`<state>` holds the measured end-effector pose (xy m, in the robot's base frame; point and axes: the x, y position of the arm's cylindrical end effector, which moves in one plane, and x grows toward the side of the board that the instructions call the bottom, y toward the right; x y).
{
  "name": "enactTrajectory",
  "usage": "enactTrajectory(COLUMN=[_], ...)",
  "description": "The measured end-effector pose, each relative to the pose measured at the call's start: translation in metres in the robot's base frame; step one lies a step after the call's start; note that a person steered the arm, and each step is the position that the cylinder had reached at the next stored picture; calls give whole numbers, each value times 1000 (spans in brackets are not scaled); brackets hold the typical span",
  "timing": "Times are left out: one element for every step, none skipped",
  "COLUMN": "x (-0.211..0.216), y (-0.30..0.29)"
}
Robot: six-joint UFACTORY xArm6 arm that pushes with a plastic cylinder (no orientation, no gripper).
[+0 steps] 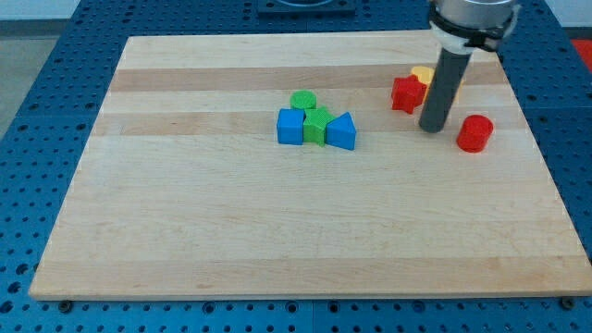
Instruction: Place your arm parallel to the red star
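In the camera view, a pale wooden table [277,231] with lengthwise grain bands is lying on a blue perforated base [55,55] dotted with rows of holes. The arm is ending in a smooth, dark, cylindrical rod [444,88] that is hanging down from a grey collar at the view's top right; there is no hand on it, so nothing is spread or pinching. My tip [431,129] is resting on the table just to the view's right of the red star [406,93], slightly lower in the view than it, with a thin strip of wood showing between them.

The red star is sitting near the view's upper right, a chunky matte plastic piece with blunt points. A yellow block [423,74] is peeking out behind it, touching or nearly touching it; its shape is partly hidden by the rod. A red cylinder [474,133] is standing to the view's right of my tip, close by but apart.

Near the table's middle a tight cluster is sitting: a blue cube [290,127], a green block [317,125] with a ridged top pressed beside it, a blue triangular block [341,131] at the view's right, and a green cylinder [302,100] just behind them.
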<state>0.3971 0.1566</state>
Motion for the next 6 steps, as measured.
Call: enactTrajectory(x=[-2, -5, -18, -31, -45, -58], y=[-25, -43, -54, -61, -63, -63])
